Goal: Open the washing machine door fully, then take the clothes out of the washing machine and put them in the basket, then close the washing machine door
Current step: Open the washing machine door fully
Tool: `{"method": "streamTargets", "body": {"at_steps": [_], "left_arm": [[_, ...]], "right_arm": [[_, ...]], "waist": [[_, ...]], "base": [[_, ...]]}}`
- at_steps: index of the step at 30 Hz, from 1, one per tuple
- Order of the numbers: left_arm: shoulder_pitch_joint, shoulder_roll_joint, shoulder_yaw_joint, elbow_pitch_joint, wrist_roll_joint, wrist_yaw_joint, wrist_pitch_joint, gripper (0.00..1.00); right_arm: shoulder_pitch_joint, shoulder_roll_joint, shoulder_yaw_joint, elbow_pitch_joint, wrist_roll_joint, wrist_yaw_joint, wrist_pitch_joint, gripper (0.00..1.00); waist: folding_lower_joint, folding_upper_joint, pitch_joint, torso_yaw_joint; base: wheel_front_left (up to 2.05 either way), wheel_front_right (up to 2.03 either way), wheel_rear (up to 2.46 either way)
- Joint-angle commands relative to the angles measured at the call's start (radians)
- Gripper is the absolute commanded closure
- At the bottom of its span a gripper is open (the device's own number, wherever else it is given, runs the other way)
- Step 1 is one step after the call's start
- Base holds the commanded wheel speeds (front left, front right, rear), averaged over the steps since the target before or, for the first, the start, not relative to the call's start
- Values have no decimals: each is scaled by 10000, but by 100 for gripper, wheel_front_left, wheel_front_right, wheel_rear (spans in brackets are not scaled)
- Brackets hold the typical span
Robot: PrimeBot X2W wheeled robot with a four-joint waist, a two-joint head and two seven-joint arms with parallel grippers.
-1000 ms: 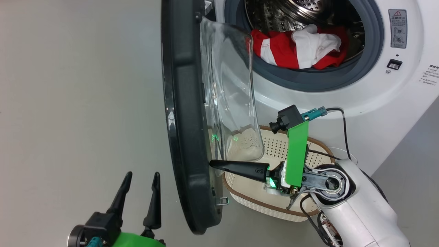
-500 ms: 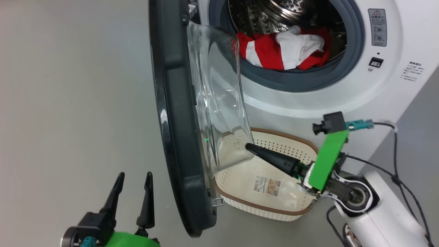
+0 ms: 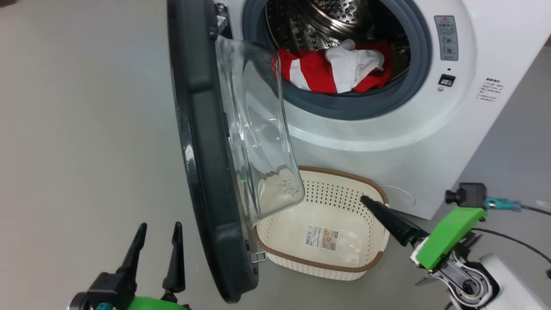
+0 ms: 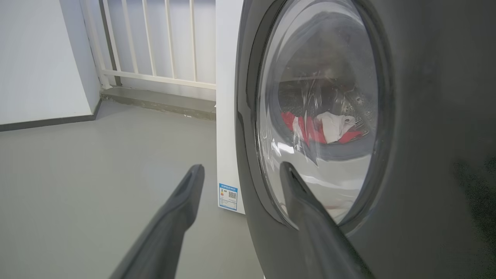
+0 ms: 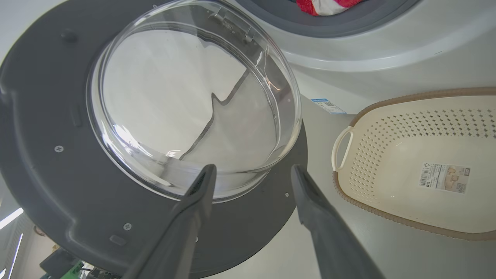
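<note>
The washing machine stands at the upper right with its door swung out edge-on, the glass bowl facing the drum. Red and white clothes lie in the drum mouth. On the floor below it sits the cream basket, holding only a label. My right gripper hovers open at the basket's right end, clear of the door. In the right wrist view it points at the door, with the basket to one side. My left gripper is open outside the door.
Grey floor spreads wide to the left of the door. A white railing and wall show beyond the machine's side in the left wrist view. Cables trail by my right arm.
My right gripper has drawn back from the door's inner face to the basket's right end. The head camera has shifted, sliding the whole scene left. The left gripper holds its pose.
</note>
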Motion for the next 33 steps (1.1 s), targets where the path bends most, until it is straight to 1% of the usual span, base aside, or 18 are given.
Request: {"method": "streamTargets", "body": {"at_steps": [1, 4, 6, 8, 13, 18, 21, 23, 24, 26, 33], "left_arm": [[-91, 156, 391, -214, 113, -44, -122, 0], [-41, 156, 465, -219, 142, -76, -122, 0], [-8, 156, 510, -216, 166, -99, -122, 0], [23, 156, 553, -216, 185, -115, -122, 0], [133, 156, 640, -201, 221, -144, -122, 0], [207, 156, 692, -174, 228, -156, -122, 0], [249, 156, 731, -178, 222, -147, -122, 0], [277, 156, 750, -184, 217, -143, -122, 0], [288, 156, 756, -186, 217, -145, -122, 0], [297, 156, 765, -198, 214, -146, -122, 0], [231, 156, 749, -226, 185, -122, -122, 0]], "right_arm": [[103, -164, 132, -317, -109, 17, -381, 0], [348, -488, 264, -334, -237, 17, -1308, 0], [477, -754, 515, -310, -462, 17, -1864, 0], [605, -913, 705, -279, -453, 17, -2357, 0], [810, -1473, 1431, -188, -829, 17, -3489, 0], [902, -1979, 2128, -111, -1305, 17, -4849, 0], [931, -2147, 2348, -25, -1659, 17, -5299, 0], [944, -2218, 2381, 84, -2101, 17, -5415, 0], [954, -2194, 2275, 147, -2336, 17, -5436, 0], [1034, -2007, 1631, 137, -2929, 17, -5447, 0], [1861, -1223, -441, -187, -5713, 17, -5452, 0]], "waist": [[0, 0, -54, -83], [0, 0, -84, -193], [0, 0, -107, -261], [0, 0, -133, -323], [0, 0, -230, -426], [0, 0, -300, -451], [0, 0, -345, -472], [0, 0, -361, -489], [0, 0, -362, -499], [0, 0, -347, -518], [0, 0, -272, -499]], "base": [[0, 0, 0], [0, 0, 0], [0, 0, 0], [0, 0, 0], [0, 0, 0], [0, 0, 0], [0, 0, 0], [0, 0, 0], [0, 0, 0], [0, 0, 0], [0, 0, 0]]}}
